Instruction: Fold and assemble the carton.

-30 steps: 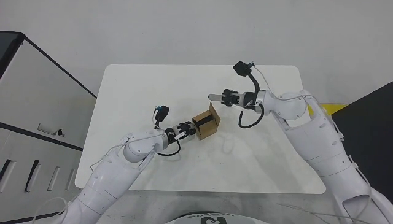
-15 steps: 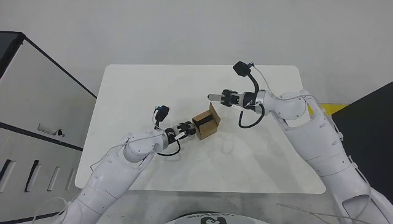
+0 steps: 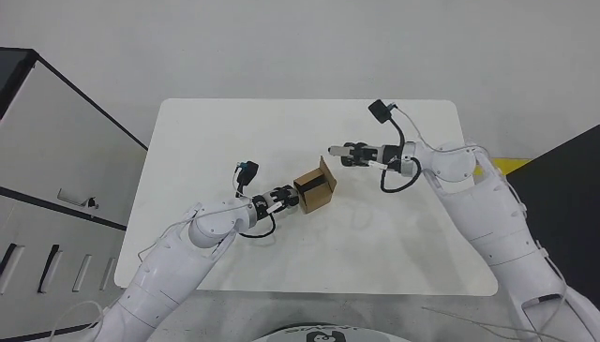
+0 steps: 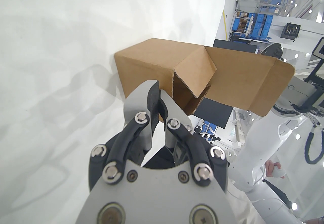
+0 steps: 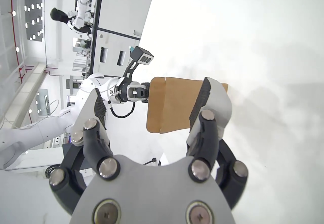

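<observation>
While clamping the carton at the table's middle with the left gripper, eases the right gripper, jaws apart, toward the right edge, likely lining up on the raised flap.

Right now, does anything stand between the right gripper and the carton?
Nothing visible does. The right gripper, jaws open, is close to the raised flap of the carton, and only bare table shows in the short gap between them. The left gripper grips the opposite side of the carton.
</observation>
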{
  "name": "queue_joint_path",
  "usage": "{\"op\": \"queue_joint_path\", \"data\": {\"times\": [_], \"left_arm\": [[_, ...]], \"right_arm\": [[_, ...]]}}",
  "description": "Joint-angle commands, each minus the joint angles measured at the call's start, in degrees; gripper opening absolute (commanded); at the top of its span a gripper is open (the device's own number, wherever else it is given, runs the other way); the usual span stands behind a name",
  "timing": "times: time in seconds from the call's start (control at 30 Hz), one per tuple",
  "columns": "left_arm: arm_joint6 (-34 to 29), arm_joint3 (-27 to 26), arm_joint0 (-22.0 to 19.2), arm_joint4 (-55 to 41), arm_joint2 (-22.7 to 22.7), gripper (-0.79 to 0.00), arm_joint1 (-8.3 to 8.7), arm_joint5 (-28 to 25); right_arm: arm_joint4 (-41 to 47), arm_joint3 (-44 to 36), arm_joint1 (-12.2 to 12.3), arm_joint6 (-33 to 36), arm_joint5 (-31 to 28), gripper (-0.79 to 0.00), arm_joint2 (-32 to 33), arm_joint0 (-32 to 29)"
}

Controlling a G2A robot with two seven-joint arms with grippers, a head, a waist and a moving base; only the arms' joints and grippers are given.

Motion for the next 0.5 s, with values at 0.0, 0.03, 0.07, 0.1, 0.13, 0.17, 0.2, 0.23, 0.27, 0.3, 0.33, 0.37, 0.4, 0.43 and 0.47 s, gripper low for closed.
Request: {"op": "queue_joint_path", "data": {"times": [0.0, 0.03, 0.07, 0.1, 0.13, 0.17, 0.2, 0.23, 0.27, 0.3, 0.33, 0.37, 0.4, 0.43, 0.47], "left_arm": [[0.00, 0.00, 0.00, 0.00, 0.00, -0.785, 0.00, 0.00], [0.00, 0.00, 0.00, 0.00, 0.00, -0.785, 0.00, 0.00], [0.00, 0.00, 0.00, 0.00, 0.00, -0.785, 0.00, 0.00], [0.00, 0.00, 0.00, 0.00, 0.00, -0.785, 0.00, 0.00], [0.00, 0.00, 0.00, 0.00, 0.00, -0.785, 0.00, 0.00], [0.00, 0.00, 0.00, 0.00, 0.00, -0.785, 0.00, 0.00], [0.00, 0.00, 0.00, 0.00, 0.00, -0.785, 0.00, 0.00], [0.00, 0.00, 0.00, 0.00, 0.00, -0.785, 0.00, 0.00], [0.00, 0.00, 0.00, 0.00, 0.00, -0.785, 0.00, 0.00], [0.00, 0.00, 0.00, 0.00, 0.00, -0.785, 0.00, 0.00], [0.00, 0.00, 0.00, 0.00, 0.00, -0.785, 0.00, 0.00], [0.00, 0.00, 0.00, 0.00, 0.00, -0.785, 0.00, 0.00], [0.00, 0.00, 0.00, 0.00, 0.00, -0.785, 0.00, 0.00], [0.00, 0.00, 0.00, 0.00, 0.00, -0.785, 0.00, 0.00], [0.00, 0.00, 0.00, 0.00, 0.00, -0.785, 0.00, 0.00]], "right_arm": [[2.24, 1.97, -0.09, 1.88, -1.96, -0.095, -0.18, 0.39], [2.08, 3.33, -0.09, 2.56, -2.52, 0.000, -0.22, 1.02], [2.08, 3.33, -0.09, 2.56, -2.52, 0.000, -0.22, 1.02], [2.08, 3.33, -0.09, 2.56, -2.52, 0.000, -0.22, 1.02], [2.08, 3.33, -0.09, 2.56, -2.52, 0.000, -0.22, 1.02], [2.08, 3.33, -0.09, 2.56, -2.52, 0.000, -0.22, 1.02], [2.08, 3.33, -0.09, 2.56, -2.52, 0.000, -0.22, 1.02], [2.08, 3.33, -0.09, 2.56, -2.52, 0.000, -0.22, 1.02], [2.08, 3.33, -0.09, 2.56, -2.52, 0.000, -0.22, 1.02], [2.08, 3.33, -0.09, 2.56, -2.52, 0.000, -0.22, 1.02], [1.54, 3.40, -0.09, 1.80, -2.26, 0.000, -0.26, 0.81], [-0.24, 3.19, -0.07, 1.08, -1.67, 0.000, -0.63, 0.80], [-0.72, 3.06, -0.12, 0.84, -0.99, 0.000, -0.91, 0.98], [-0.65, 3.09, -0.17, 0.79, -0.55, 0.000, -1.01, 1.27], [-0.94, 3.38, -0.18, 0.83, 0.22, 0.000, -1.08, 1.65]]}}
